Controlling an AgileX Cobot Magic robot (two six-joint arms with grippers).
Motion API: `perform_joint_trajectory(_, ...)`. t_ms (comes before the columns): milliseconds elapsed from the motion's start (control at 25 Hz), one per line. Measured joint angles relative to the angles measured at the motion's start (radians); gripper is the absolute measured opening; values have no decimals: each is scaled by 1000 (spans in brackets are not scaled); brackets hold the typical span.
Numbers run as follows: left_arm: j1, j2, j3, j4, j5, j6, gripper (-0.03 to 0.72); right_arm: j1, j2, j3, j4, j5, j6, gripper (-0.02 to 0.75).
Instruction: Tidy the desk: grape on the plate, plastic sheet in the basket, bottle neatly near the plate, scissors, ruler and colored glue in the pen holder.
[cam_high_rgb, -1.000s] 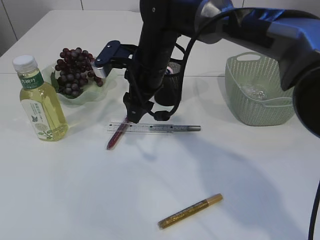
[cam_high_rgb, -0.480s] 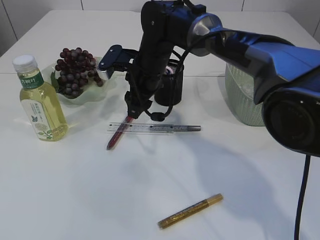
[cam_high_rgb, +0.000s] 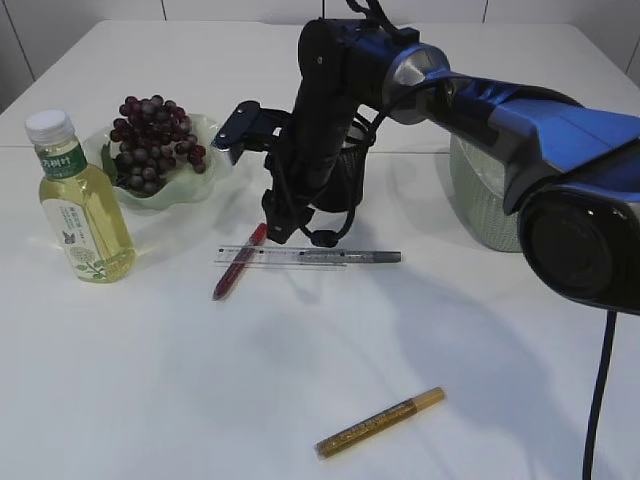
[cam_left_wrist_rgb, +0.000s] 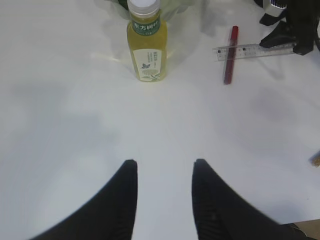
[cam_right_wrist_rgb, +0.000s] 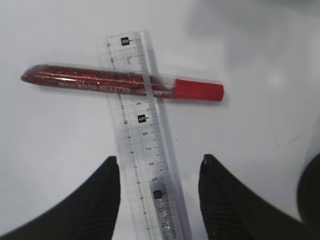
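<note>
Two open fingers of the right tool (cam_right_wrist_rgb: 159, 187) straddle the clear ruler (cam_right_wrist_rgb: 145, 135) without gripping anything; just ahead of them the ruler lies across the red glitter glue (cam_right_wrist_rgb: 120, 85) on the desk (cam_right_wrist_rgb: 60, 145). Behind this tool stands the black pen holder (cam_high_rgb: 343, 175). Left tool (cam_left_wrist_rgb: 162, 192) hovers parted and empty, with the tea bottle (cam_left_wrist_rgb: 146, 42) well ahead of it.

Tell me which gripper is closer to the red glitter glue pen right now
Right. The right gripper hangs open just above the red glue pen where the clear ruler crosses it. The left gripper is open over bare table, well short of it.
</note>
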Motion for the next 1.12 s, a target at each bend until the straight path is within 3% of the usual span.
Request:
perform_joint_trajectory(240,0,0,0,0,0,2,259,0,0,0,71,0,0,418)
perform_joint_trajectory(480,0,0,0,2,0,4,259,0,0,0,79,0,-1,532)
perform_joint_trajectory(1120,0,0,0,19,0,6,243,0,0,0,79,-8,-48,542)
